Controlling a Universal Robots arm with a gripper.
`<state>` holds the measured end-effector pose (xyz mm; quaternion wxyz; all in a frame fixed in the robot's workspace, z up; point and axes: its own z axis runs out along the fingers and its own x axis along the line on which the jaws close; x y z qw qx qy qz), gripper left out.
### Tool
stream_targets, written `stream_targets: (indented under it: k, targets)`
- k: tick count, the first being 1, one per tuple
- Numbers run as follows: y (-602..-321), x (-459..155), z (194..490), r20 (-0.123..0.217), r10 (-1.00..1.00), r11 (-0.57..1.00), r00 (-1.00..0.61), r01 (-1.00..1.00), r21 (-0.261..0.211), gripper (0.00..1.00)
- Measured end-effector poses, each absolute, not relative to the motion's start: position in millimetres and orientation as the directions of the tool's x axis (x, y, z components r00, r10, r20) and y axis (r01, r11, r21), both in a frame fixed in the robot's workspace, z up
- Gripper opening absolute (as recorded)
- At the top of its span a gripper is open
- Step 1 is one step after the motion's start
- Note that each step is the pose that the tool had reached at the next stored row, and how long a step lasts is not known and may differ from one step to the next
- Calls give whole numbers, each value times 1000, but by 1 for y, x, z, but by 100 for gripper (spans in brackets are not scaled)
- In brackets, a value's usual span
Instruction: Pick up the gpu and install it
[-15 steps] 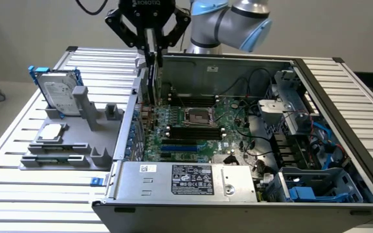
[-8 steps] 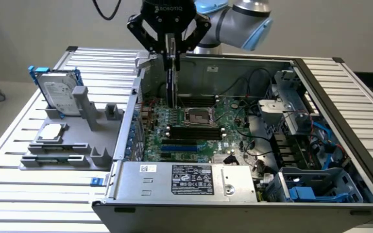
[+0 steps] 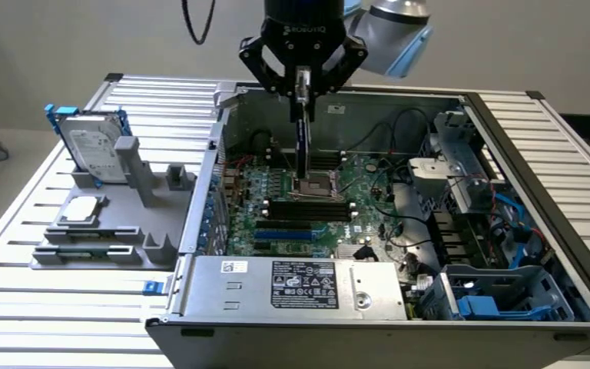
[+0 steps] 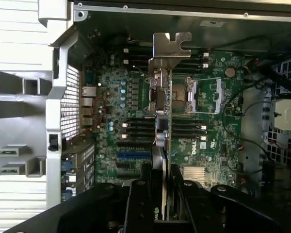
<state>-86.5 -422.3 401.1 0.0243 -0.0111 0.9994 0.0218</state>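
The gpu point(image 3: 303, 131) hangs edge-down above the open computer case point(image 3: 541, 231), a thin dark card held upright. My gripper point(image 3: 303, 83) is shut on its upper edge, one finger on each face. In the wrist view the gpu point(image 4: 165, 141) is seen edge-on, running away from my gripper point(image 4: 163, 182), with its silver end bracket point(image 4: 171, 47) at the far end near the case's wall. The card hovers over the green motherboard point(image 3: 274, 192), roughly above the CPU socket point(image 3: 316, 183), and is apart from the board.
A grey holder point(image 3: 111, 231) at the exterior view's left carries a silver hard drive in a blue frame point(image 3: 95, 150) and a small silver chip point(image 3: 80, 209). The power supply point(image 3: 295, 284) fills the case's near side. Cables and drive cages point(image 3: 479, 231) crowd the exterior view's right.
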Motion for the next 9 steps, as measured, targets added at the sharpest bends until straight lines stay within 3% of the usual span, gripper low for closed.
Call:
stream_targets:
  k: [9]
  targets:
    - [-419,-48,385,-49,-21,999,-999,-23,41,26]
